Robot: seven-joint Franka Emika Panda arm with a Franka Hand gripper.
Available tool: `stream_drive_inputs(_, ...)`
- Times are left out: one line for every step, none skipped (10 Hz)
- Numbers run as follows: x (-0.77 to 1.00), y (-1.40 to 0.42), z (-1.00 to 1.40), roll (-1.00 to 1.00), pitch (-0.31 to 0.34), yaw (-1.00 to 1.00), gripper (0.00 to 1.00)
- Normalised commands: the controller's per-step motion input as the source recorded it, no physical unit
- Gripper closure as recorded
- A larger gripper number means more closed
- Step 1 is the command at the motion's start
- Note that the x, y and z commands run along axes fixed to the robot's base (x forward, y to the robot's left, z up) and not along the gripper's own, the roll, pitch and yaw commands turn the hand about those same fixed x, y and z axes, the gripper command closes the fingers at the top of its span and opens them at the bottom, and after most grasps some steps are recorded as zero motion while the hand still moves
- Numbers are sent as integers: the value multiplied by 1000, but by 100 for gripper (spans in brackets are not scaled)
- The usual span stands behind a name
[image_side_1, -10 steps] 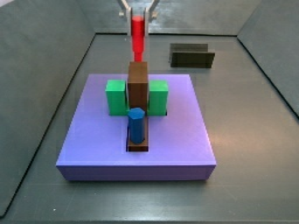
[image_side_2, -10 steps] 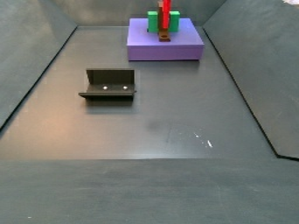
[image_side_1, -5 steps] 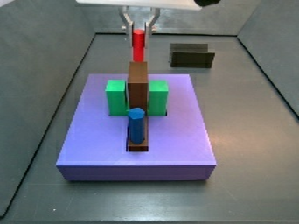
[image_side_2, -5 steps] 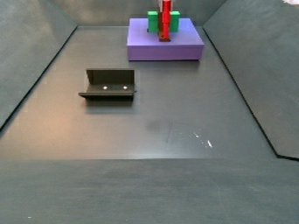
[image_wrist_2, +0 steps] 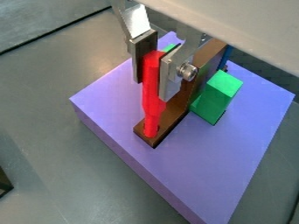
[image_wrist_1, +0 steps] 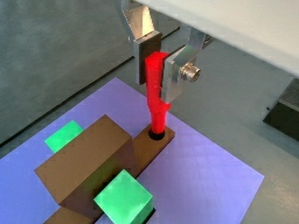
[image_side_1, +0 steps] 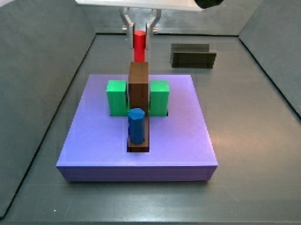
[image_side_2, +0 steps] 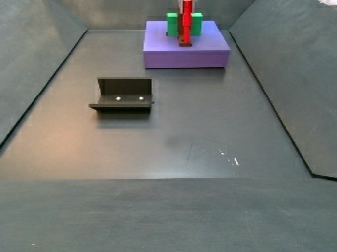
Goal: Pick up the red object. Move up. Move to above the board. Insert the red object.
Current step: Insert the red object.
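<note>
Gripper (image_wrist_1: 162,63) stands directly above the board (image_wrist_1: 216,188), its two silver fingers (image_wrist_1: 143,35) pressed against the upper end of the red peg (image_wrist_1: 156,92); the same grip shows in the second wrist view, gripper (image_wrist_2: 156,66) clamped on the red peg (image_wrist_2: 152,92). The peg hangs upright; its lower tip sits in a dark round hole at the end of a brown base strip (image_wrist_1: 142,150) that lies on the lavender board; depth of entry cannot be told.

In both wrist views the tall brown block (image_wrist_1: 84,168) rises from that strip just beside the peg; green blocks (image_wrist_1: 125,198) flank it on either side, a second one at (image_wrist_1: 63,136). In a wrist view the board (image_wrist_2: 117,114) carries the brown block (image_wrist_2: 205,61) and a green block (image_wrist_2: 216,96) behind the peg.

In a side view the gripper (image_side_1: 141,22) appears at the far edge of the board (image_side_1: 177,149); only the upper part of the red peg (image_side_1: 140,39) shows above the tall brown block (image_side_1: 139,83); a blue peg (image_side_1: 136,126) stands at the near end of the strip; green blocks (image_side_1: 116,97) sit to either side. The fixture (image_side_1: 193,56) stands on the floor well apart from the board.

In a side view the board (image_side_2: 187,51) lies at the far end of the floor with the red peg (image_side_2: 186,22) upright on it; the fixture (image_side_2: 122,95) stands nearer, well apart.
</note>
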Motion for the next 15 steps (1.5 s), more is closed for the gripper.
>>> stream_drive_inputs(37,0,-74,-33,53,0,100)
stream_drive_inputs(86,-57,-46,-10,67,0,100)
stream_drive_inputs(126,-111,-17,0,66,0,100)
stream_drive_inputs(137,-9,-20,-41,60,0,100)
stream_drive_inputs(117,0,-31,-64,56,0,100)
stream_drive_inputs(106,0,-29,-51,41,0,100)
stream_drive_inputs(66,0,-71,-39,27,0,100)
stream_drive_inputs(26,-11,-74,-20,36,0,100)
stream_drive_inputs(-11,-91,-71,0,0,0,100)
stream_drive_inputs(-6,-49,-60,0,0,0,100)
stream_drive_inputs(0,0,-71,-11,0,0,100)
stream_drive_inputs(0,-43,-46,0,0,0,100)
stream_drive_inputs(0,0,-69,-13,0,0,100)
stream_drive_inputs(0,0,-97,-39,0,0,100)
stream_drive_inputs(0,0,-171,-29,0,0,100)
